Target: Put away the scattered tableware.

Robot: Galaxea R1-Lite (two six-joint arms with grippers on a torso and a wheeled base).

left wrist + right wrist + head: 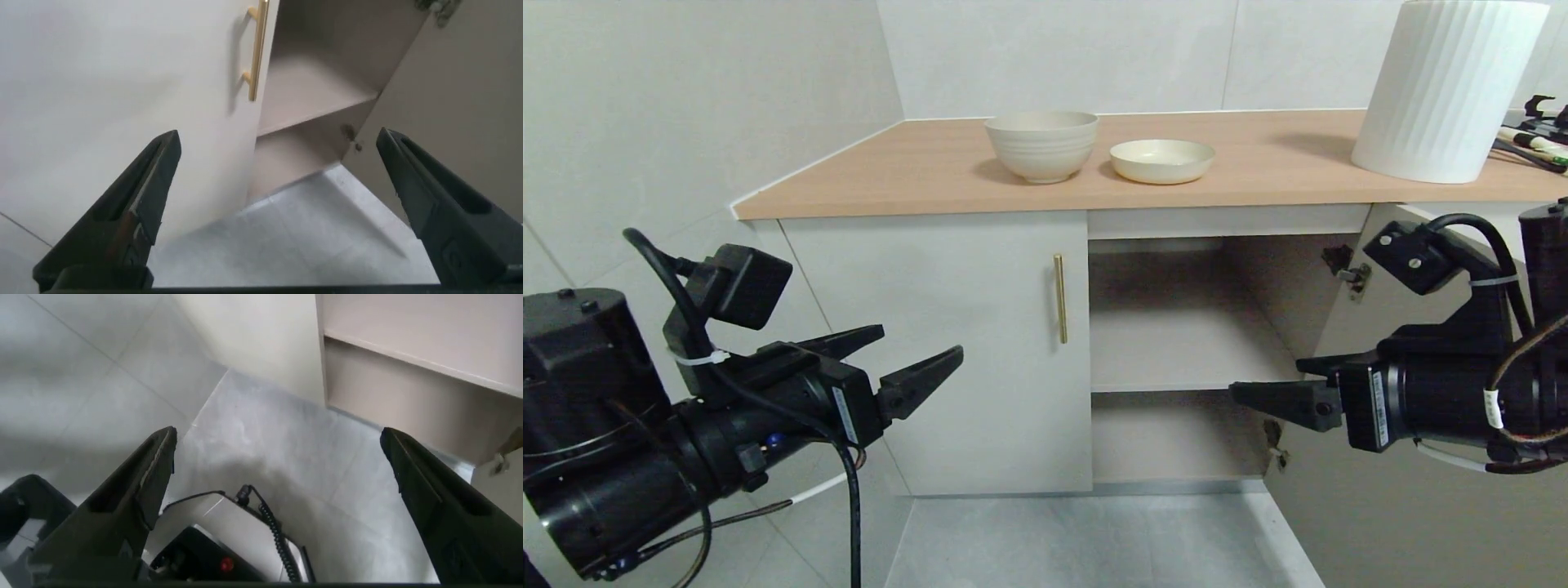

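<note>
One bowl (1042, 145), one shallow dish (1162, 160), one ribbed white container (1445, 86), one counter (915, 175); one cabinet (947, 351), one brass handle (1059, 298).

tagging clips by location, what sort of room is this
Most likely a kitchen: a wooden countertop carries a bowl and a shallow plate, the walls are tiled, and the cabinet underneath stands open onto shelves.
</note>
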